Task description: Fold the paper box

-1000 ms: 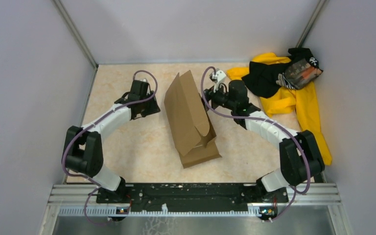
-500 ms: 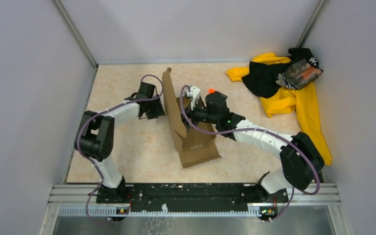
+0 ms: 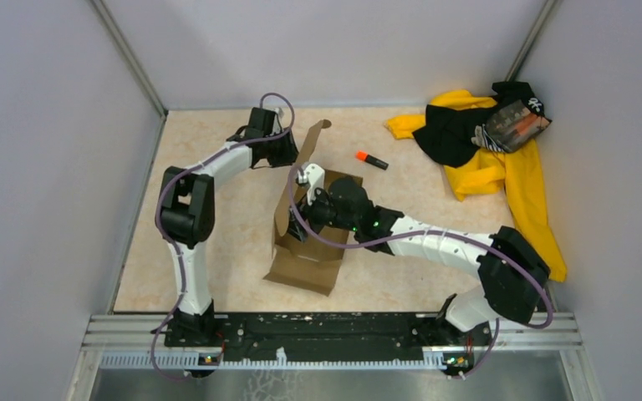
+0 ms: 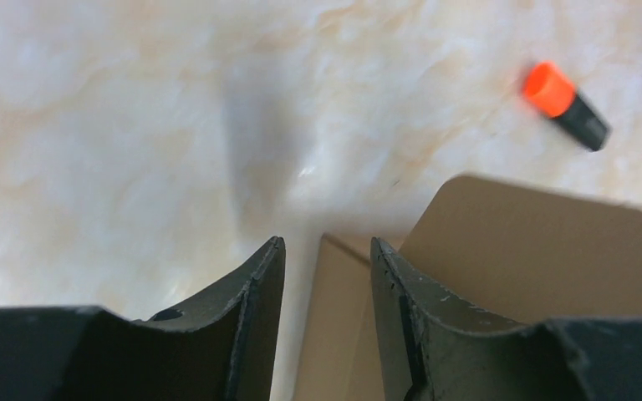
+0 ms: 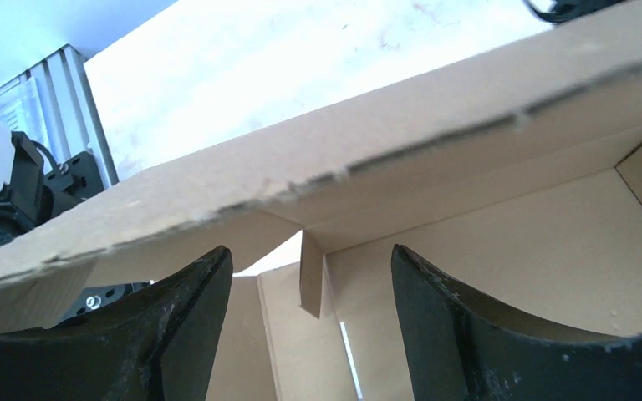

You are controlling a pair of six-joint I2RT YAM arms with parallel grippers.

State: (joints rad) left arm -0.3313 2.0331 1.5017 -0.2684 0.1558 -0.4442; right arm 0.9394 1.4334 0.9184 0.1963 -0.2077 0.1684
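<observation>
We see plain brown corrugated cardboard box (image 3: 308, 266) slid leftward since half-second ago, now around right gripper (image 5: 309, 248) — jaws spread wide. At edge of raised flap (image 3: 308, 146), left gripper (image 4: 326, 240) narrowly parted — open beige tabletop (image 4: 134, 125) beyond it.

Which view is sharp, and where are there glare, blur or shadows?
Top external view: even light, the paper box sharp. Left wrist view: the orange-capped marker is slightly blurred; a soft grey shadow lies on the table. Right wrist view: the table beyond the box is washed out nearly white.
</observation>
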